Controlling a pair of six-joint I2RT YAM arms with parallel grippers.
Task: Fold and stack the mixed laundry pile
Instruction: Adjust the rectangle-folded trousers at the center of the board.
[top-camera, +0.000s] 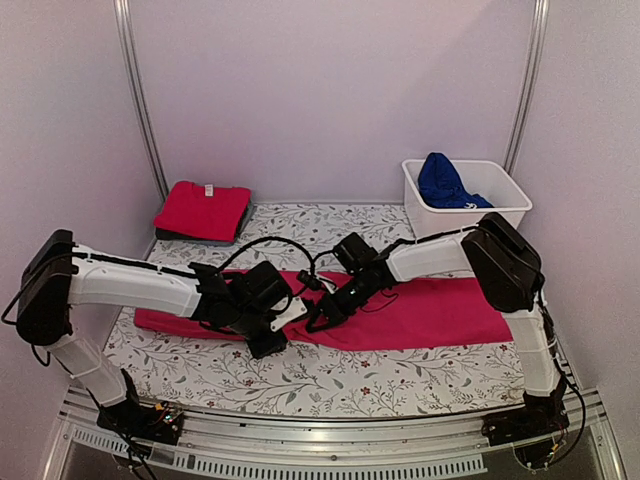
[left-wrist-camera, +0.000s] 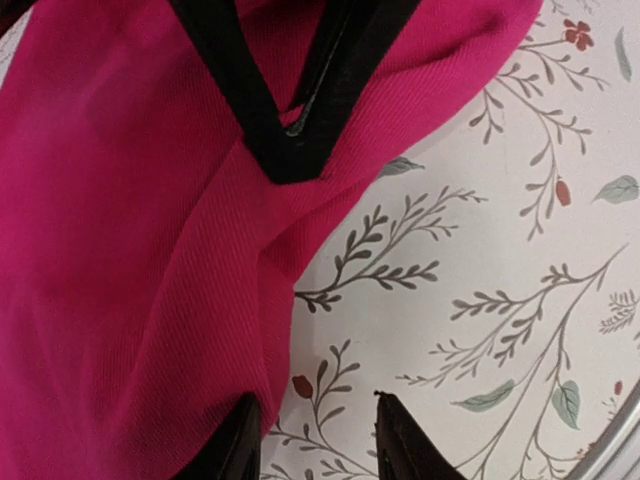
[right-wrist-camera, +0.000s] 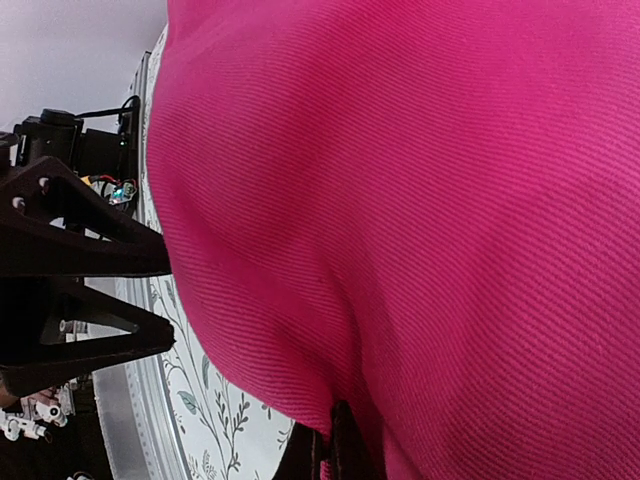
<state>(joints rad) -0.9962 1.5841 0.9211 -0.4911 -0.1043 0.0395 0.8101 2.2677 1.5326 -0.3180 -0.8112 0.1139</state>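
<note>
Right fingers (right-wrist-camera: 340, 455) pinch shut on a fold of the long magenta-pink cloth garment (top-camera: 430, 315) spread across the leaf-patterned table (top-camera: 330, 380); left fingers (left-wrist-camera: 400, 450) stand partly apart, the garment's edge just beside one.

No words or numbers can be read in any of the views. A small tag (top-camera: 209, 188) is seen at the neck of the red tee (top-camera: 200, 210), in the upper left of the top view. It is too small for anything on it to be read.
</note>
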